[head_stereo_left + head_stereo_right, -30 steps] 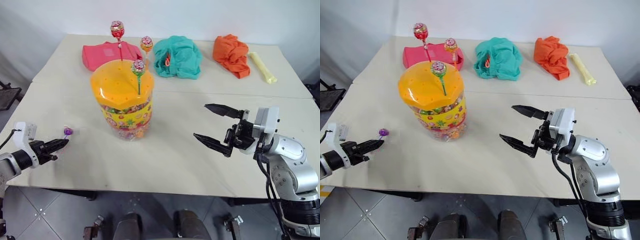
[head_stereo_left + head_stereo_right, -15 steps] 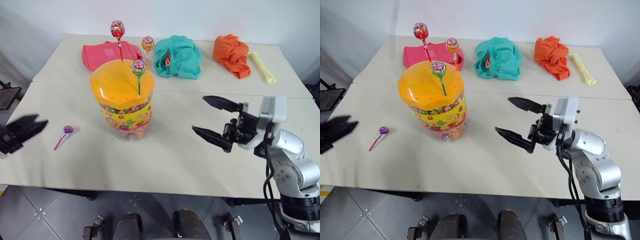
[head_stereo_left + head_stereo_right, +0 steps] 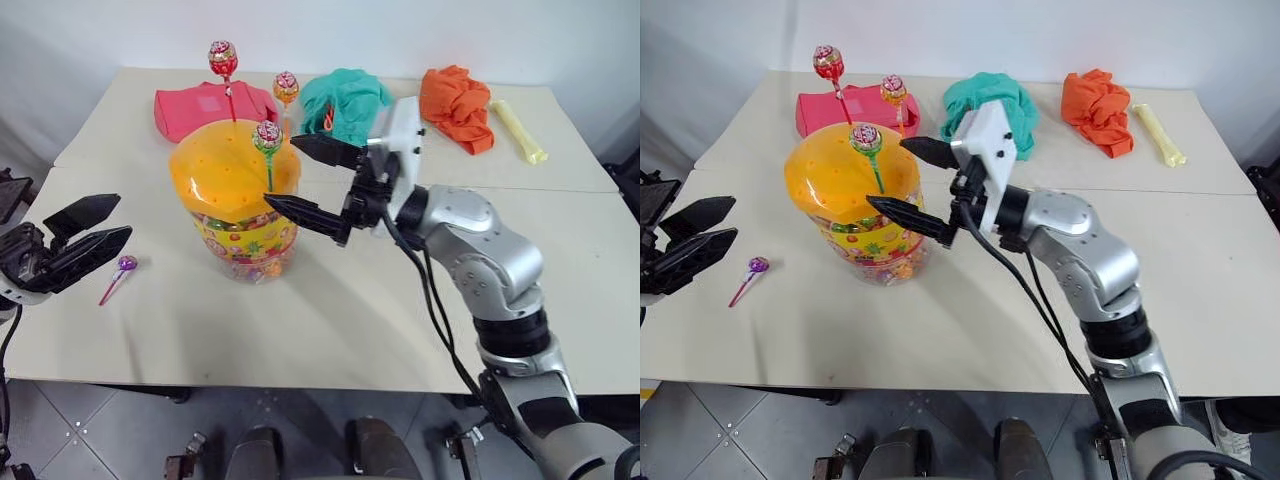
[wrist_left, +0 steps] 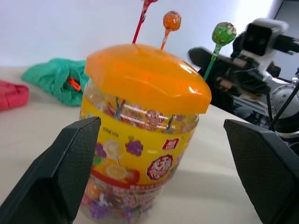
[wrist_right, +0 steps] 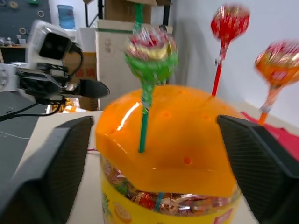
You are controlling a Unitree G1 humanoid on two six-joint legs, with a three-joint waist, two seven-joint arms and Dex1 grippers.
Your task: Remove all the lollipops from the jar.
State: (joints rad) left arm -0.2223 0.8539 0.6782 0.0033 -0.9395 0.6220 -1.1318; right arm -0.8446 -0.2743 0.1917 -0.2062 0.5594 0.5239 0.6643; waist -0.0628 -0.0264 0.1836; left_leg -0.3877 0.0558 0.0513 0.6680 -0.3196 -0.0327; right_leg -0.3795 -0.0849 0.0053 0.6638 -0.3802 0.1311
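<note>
1. The large clear plastic jar with an orange domed lid (image 3: 236,205) stood on the pale table (image 3: 330,310), left of centre. 3 lollipops stood in the lid's holes: a green-pink wrapped one on a green stick (image 3: 267,137) on the near right side, a red one on a red stick (image 3: 222,56) and an orange one (image 3: 286,86) toward the far side. A purple lollipop on a pink stick (image 3: 124,266) lay on the table left of the jar, already out.

2. The likeliest slip was the right gripper (image 3: 310,185) knocking the jar. Its lower finger was up at the height of the lid and the green stick, so a sideways sweep could tip the tall jar or bend the thin green stick.

3. A grip on the slippery wrapper instead of the stick could let the candy slide free.

4. The right arm reached across from the right, its gripper roughly level and pointing left, with its black fingers spread wide and holding nothing; the green-pink lollipop stood just beyond their tips.

5. The left gripper (image 3: 85,233) hung at the left table edge, near the purple lollipop, its fingers spread and empty, pointing toward the jar.

6. Pink, teal and orange cloths (image 3: 458,103) lay along the far side, well apart from the jar.
</note>
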